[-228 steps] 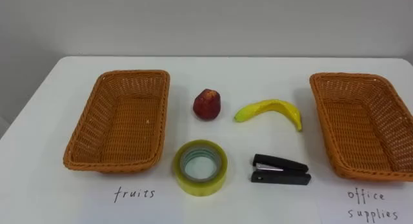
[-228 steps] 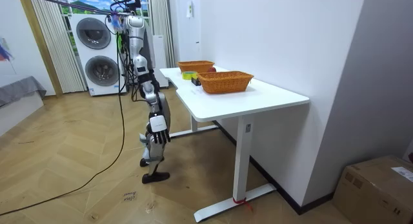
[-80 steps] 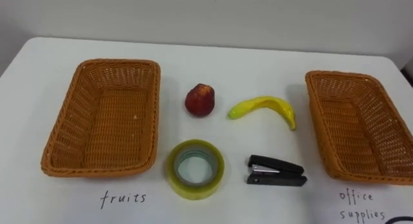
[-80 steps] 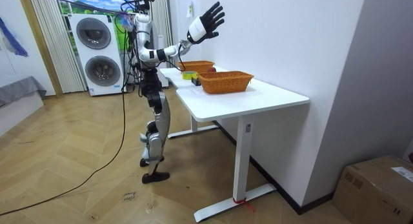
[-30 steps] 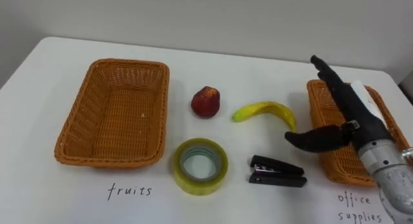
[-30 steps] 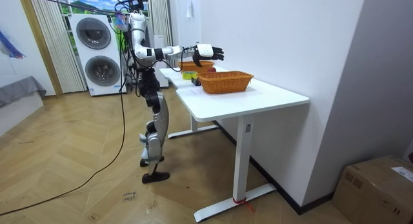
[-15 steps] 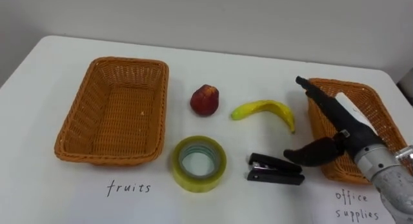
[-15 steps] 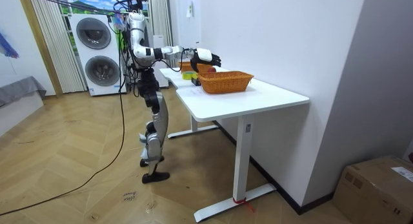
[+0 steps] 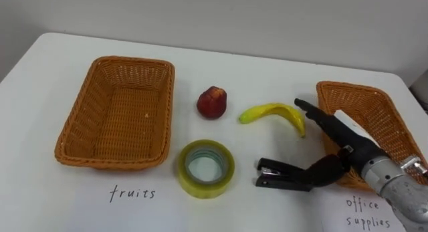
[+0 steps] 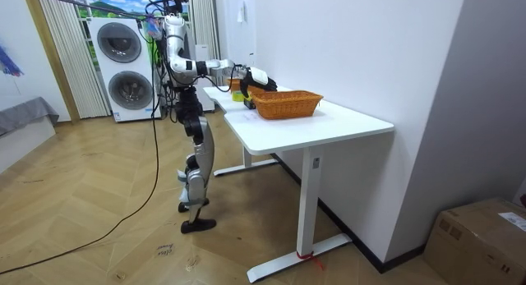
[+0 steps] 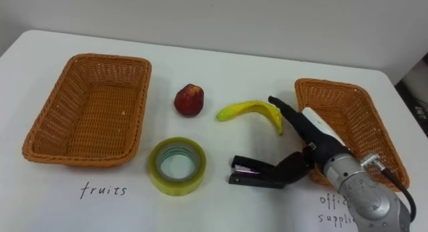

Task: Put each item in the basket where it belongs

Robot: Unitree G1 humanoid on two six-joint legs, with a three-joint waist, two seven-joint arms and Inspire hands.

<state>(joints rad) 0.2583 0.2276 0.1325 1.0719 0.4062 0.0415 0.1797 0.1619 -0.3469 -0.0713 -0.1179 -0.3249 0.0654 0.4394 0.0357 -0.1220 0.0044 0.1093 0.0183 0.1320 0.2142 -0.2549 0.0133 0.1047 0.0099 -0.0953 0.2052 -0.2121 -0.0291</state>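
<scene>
A black stapler [image 9: 277, 176] lies on the white table [image 9: 267, 212] near its front edge. My right hand [image 9: 348, 148] is open just right of it: the thumb lies against the stapler's right end, and the straight fingers point toward the yellow banana [image 9: 267, 112]. A red apple [image 9: 212, 102] sits left of the banana. A roll of yellowish tape [image 9: 205, 168] lies flat left of the stapler. The fruit basket [image 9: 67, 135] on the left and the office supplies basket [image 9: 394, 125] on the right hold nothing.
Handwritten labels mark the table in front of each basket. In the room view I stand at the table's [image 10: 329, 121] long front side with my right arm stretched over it; a wall runs along the table's far side.
My right hand has come down and leftward from beside the right basket, and its thumb now meets the stapler's end. Nothing on the table has moved.
</scene>
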